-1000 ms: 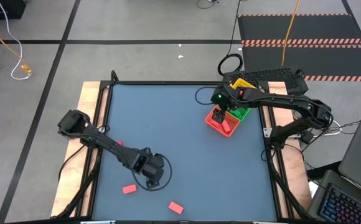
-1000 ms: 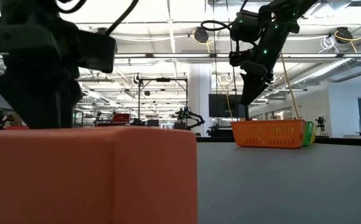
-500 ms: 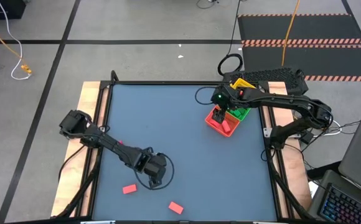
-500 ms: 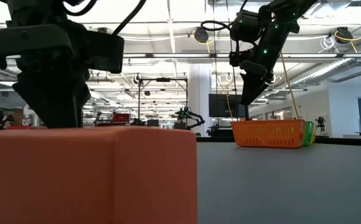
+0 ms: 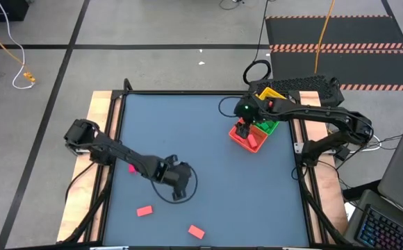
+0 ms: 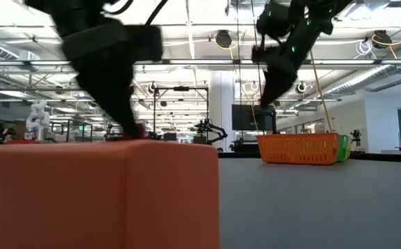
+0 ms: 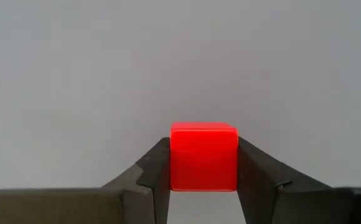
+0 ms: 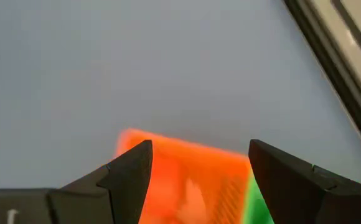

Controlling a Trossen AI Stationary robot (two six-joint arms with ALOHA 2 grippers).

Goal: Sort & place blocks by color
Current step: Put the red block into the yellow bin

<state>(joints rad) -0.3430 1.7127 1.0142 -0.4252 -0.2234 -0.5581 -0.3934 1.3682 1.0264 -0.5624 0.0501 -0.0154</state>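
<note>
My left gripper is over the table's middle, toward the near side, shut on a red cube-like block. My right gripper hangs open above the red compartment of the three-compartment tray; in the right wrist view its fingers stand apart over the tray's red end. Two red blocks lie flat near the near edge. A pink one shows beside the left arm. One red block fills the low view's foreground. My left gripper pinches the red block between its two fingers, one finger on each opposite side face. The block's end sticks out a little past the fingertips. The fingers point down at the table. Whether the block is off the table, I cannot tell.
The tray sits near the table's far right corner, with green and yellow compartments beyond the red one. A black cable loop lies past the far edge. Bare blue-grey table spreads between the two arms.
My left gripper has moved toward the table's right, carrying the red block away from the two loose blocks near the near edge. In the low view my right gripper has risen a little above the tray.
</note>
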